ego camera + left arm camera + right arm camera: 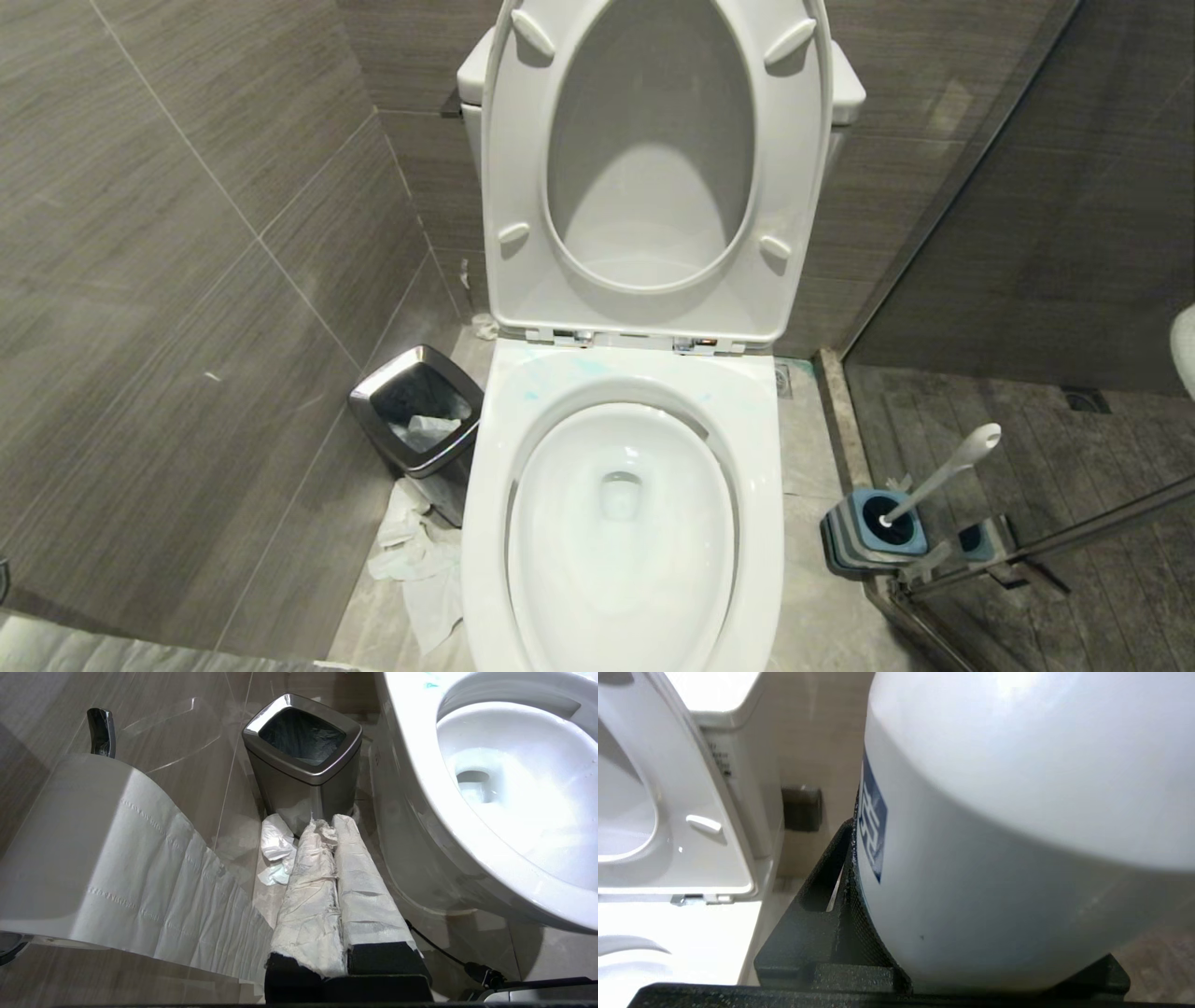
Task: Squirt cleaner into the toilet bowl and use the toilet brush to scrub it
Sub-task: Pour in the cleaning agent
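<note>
In the right wrist view my right gripper (971, 896) is shut on the cleaner (994, 812), a whitish bottle with a blue label that fills most of that view. One black finger (831, 877) presses its side; the other is hidden behind it. The toilet bowl (495, 439) stands in the middle with seat and lid raised, water in the basin and faint turquoise smears on the back rim. The toilet brush (943, 471) leans in its blue-and-grey holder (854, 546) on the floor to the right. My left gripper (327, 823) is shut, its fingers wrapped in paper, low beside the bowl (420, 788).
A steel-rimmed waste bin (420, 411) stands left of the toilet, also in the left wrist view (303, 742). Crumpled paper (420, 560) lies on the floor before it. A paper roll (93, 858) hangs at the left wall. A glass partition's rail (1027, 541) runs close to the brush holder.
</note>
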`<state>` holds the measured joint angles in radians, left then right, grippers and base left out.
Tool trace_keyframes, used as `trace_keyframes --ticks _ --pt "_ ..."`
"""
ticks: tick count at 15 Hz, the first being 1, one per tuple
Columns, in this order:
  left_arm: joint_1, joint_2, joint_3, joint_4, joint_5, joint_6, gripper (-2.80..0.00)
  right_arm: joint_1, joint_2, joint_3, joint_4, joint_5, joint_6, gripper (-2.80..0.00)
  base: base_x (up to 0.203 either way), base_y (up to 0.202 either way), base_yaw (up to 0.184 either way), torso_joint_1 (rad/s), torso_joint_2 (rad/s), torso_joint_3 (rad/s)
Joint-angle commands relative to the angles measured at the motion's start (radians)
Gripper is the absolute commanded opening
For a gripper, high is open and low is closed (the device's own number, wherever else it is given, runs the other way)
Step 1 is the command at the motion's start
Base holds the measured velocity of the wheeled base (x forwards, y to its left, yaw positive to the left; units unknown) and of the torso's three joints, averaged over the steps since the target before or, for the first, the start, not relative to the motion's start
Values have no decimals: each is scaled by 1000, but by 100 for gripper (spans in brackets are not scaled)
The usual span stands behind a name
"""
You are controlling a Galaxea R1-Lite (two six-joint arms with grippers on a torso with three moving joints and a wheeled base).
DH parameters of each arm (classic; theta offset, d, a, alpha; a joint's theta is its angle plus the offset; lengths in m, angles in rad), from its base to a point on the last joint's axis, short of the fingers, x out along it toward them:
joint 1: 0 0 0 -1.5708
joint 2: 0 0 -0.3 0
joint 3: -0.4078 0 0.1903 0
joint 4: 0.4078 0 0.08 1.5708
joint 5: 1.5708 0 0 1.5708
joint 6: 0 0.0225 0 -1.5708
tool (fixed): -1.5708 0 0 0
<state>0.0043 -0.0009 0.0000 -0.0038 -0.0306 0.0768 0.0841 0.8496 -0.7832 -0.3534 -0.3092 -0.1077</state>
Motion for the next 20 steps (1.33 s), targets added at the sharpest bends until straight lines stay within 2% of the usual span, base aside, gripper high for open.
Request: trace_keyframes --ticks 1,3,6,7,9,11,14,16,18,20 --pt "0 1 8 -1 0 1 -280 30 69 -10 -9 -13 0 -280 0 0 0 0 0 0" --pt "0 1 8 -1 0 0 -280 120 130 -26 -30 -76 0 -280 0 0 0 0 0 0" --pt "0 1 8 -1 0 0 -280 332 242 -56 -81 -254 -2 -280 0 0 0 0 0 0" --pt "0 1 8 -1 0 0 -280 350 279 -66 -91 -288 -7 -280 0 0 0 0 0 0" --pt "0 1 8 -1 0 0 -280 381 329 -88 -100 -308 -49 -280 0 0 0 0 0 0" --pt "0 1 8 -1 0 0 -280 425 401 -151 -98 -310 -57 -280 0 0 0 0 0 0" --pt "0 1 8 -1 0 0 -280 541 506 -228 -77 -315 -107 -280 0 0 0 0 0 0" --pt "0 1 8 -1 0 1 -280 619 545 -274 -31 -317 -141 -280 0 0 0 0 0 0" --pt "0 1 8 -1 0 0 -280 664 595 -353 42 -331 -148 -280 0 0 0 0 0 0" --pt "0 1 8 -1 0 1 -280 699 656 -416 73 -380 -149 -280 0 0 0 0 0 0"
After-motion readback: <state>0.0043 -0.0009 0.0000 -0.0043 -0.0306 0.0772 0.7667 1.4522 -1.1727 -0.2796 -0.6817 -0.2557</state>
